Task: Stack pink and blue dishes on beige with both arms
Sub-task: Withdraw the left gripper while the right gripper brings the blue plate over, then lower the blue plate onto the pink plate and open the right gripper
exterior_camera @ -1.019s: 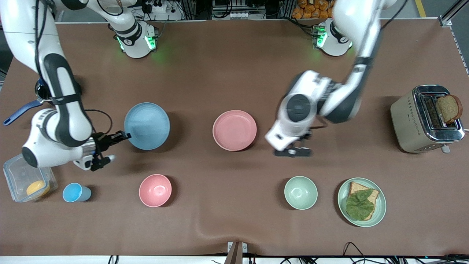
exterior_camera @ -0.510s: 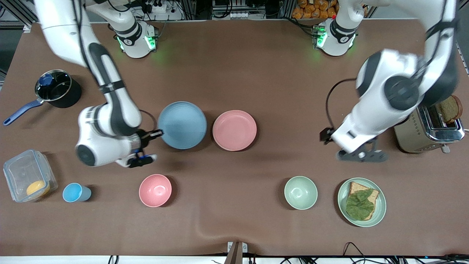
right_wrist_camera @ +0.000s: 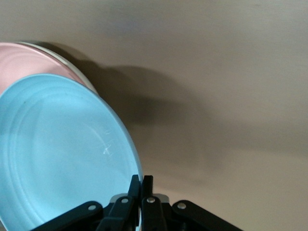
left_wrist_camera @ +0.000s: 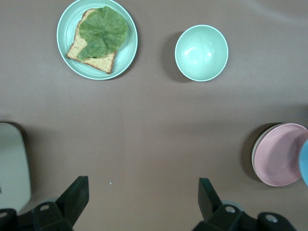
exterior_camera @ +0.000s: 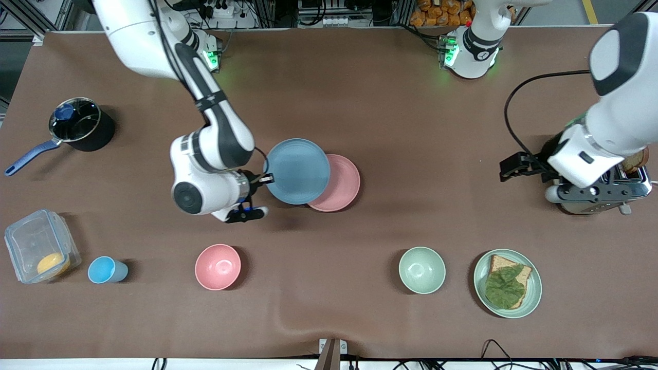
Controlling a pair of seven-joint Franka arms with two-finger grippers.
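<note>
Right gripper (exterior_camera: 263,180) pinches the blue plate (exterior_camera: 298,171) by its rim at nine o'clock, carrying it over the pink plate (exterior_camera: 342,187), which sits on the beige plate (left_wrist_camera: 255,145). Left gripper (left_wrist_camera: 142,195) hangs by the toaster (exterior_camera: 611,187), fingers spread wide.
</note>
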